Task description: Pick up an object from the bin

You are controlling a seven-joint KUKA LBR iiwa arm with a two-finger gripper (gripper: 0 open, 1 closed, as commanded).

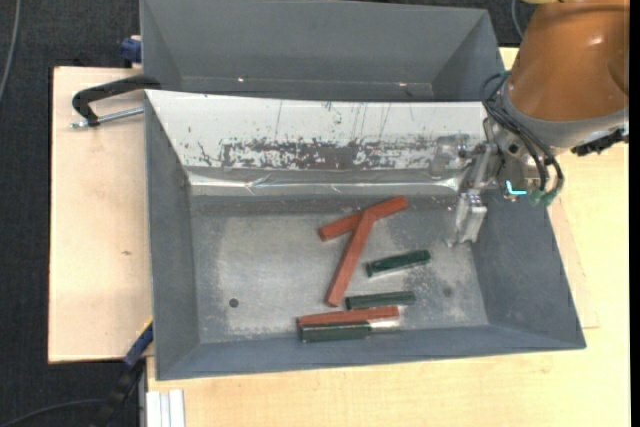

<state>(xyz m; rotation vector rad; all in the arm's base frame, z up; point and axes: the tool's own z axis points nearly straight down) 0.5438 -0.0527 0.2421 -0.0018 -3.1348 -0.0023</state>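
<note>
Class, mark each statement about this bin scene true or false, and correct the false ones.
1. Two red-brown sticks touch each other near the middle of the bin. True.
2. The end effector is at the bin's left side. False: it is at the right side, near the back wall.
3. Every stick is red-brown. False: some are dark green, such as the dark green stick right of the middle.
4. By the front wall a red-brown stick lies beside a dark green one. True.
5. The end effector holds a stick in the air. False: all the sticks lie on the bin floor.
</note>
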